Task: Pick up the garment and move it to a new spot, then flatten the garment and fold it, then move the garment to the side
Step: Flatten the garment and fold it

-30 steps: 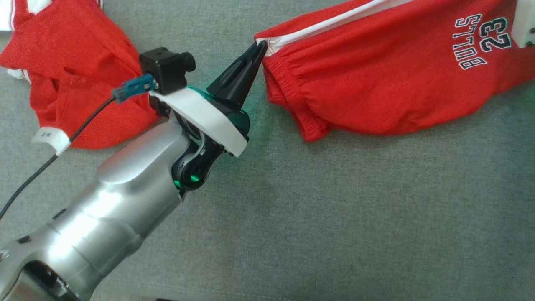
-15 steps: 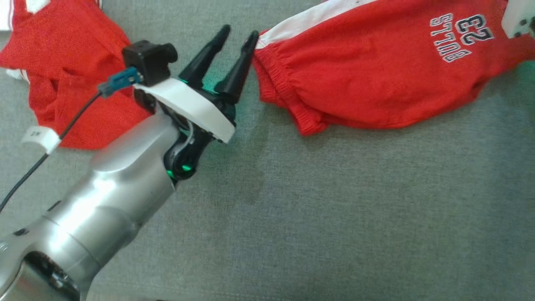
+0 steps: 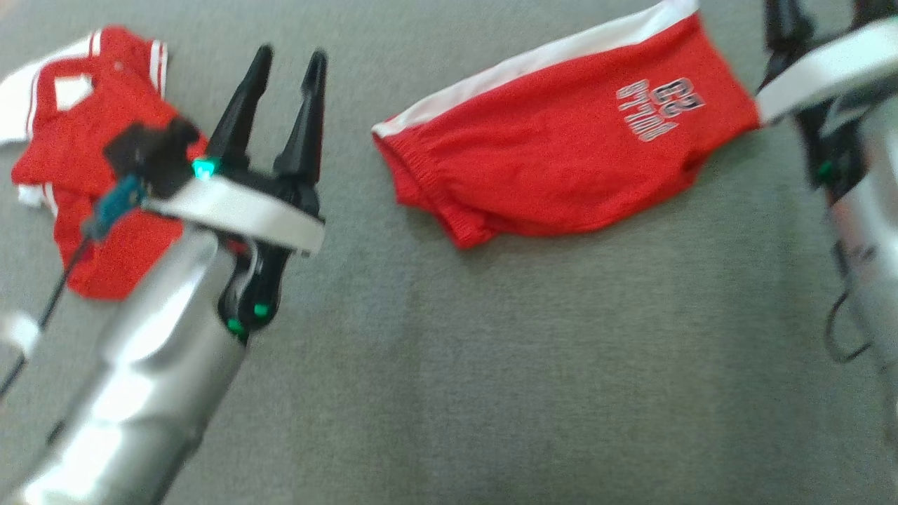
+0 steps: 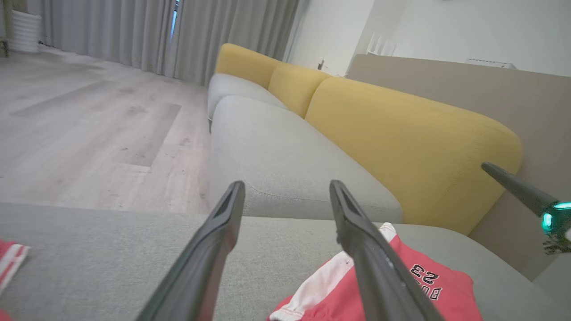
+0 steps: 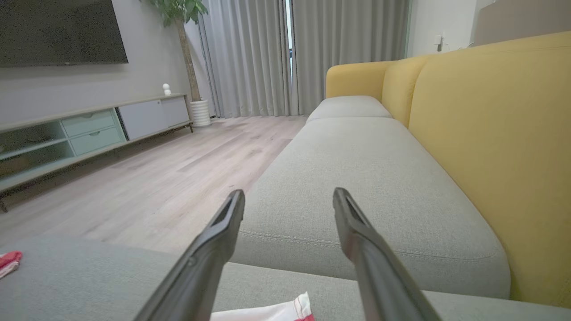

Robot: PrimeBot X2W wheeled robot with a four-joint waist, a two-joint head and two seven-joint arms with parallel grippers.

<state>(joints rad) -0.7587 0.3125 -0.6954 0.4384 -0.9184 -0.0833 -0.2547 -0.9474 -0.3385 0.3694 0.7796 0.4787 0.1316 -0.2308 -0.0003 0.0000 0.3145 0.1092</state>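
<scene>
Red shorts (image 3: 554, 161) with a white side stripe and a "BULLS 23" print lie flat on the grey sofa seat (image 3: 491, 365). My left gripper (image 3: 291, 56) stands open to their left, apart from the waistband, with nothing between its fingers. In the left wrist view the left gripper (image 4: 287, 185) points past the shorts (image 4: 428, 290) at the lower right. My right gripper (image 5: 289, 192) is open and empty, just beyond the shorts' right end; a white edge of the shorts (image 5: 272, 312) shows below it. One of its fingers (image 3: 787, 28) reaches the head view's top right.
A second red and white garment (image 3: 84, 161) lies crumpled at the seat's left. Yellow backrests (image 4: 401, 133) line the sofa's far side. Wooden floor (image 5: 156, 178) and a low TV cabinet (image 5: 89, 129) lie past the seat's edge.
The left gripper has opened, let go of the shorts' waistband corner and drawn back to the left. The head camera has shifted, bringing the right arm into view.
</scene>
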